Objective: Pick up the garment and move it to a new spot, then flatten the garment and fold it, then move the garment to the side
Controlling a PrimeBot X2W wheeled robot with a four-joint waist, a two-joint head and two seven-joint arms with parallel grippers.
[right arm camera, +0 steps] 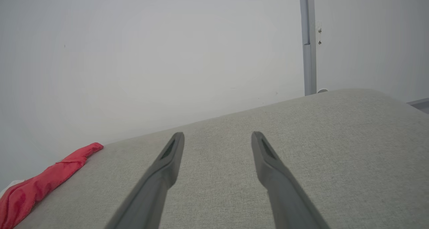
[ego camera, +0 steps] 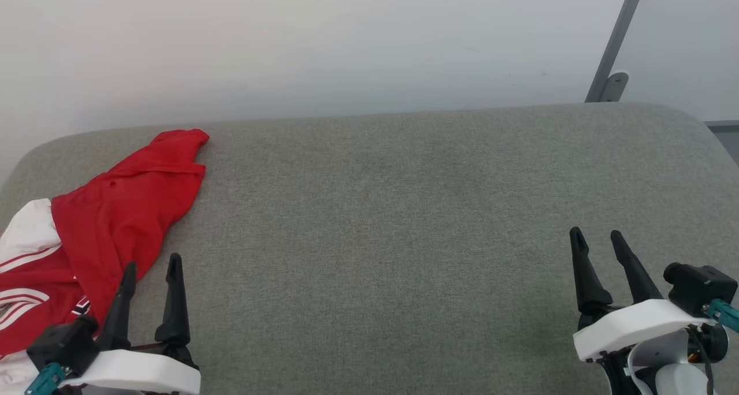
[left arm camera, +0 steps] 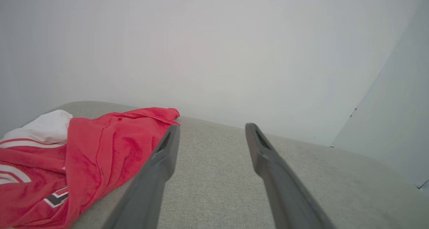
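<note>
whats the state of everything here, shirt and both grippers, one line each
red soft jersey garment with white sleeves: crumpled, unfolded, lying at the left end of the grey fabric-covered surface, not held
left gripper: open, empty, by the garment's near edge
right gripper: open, empty, over bare fabric far from the garment
</note>
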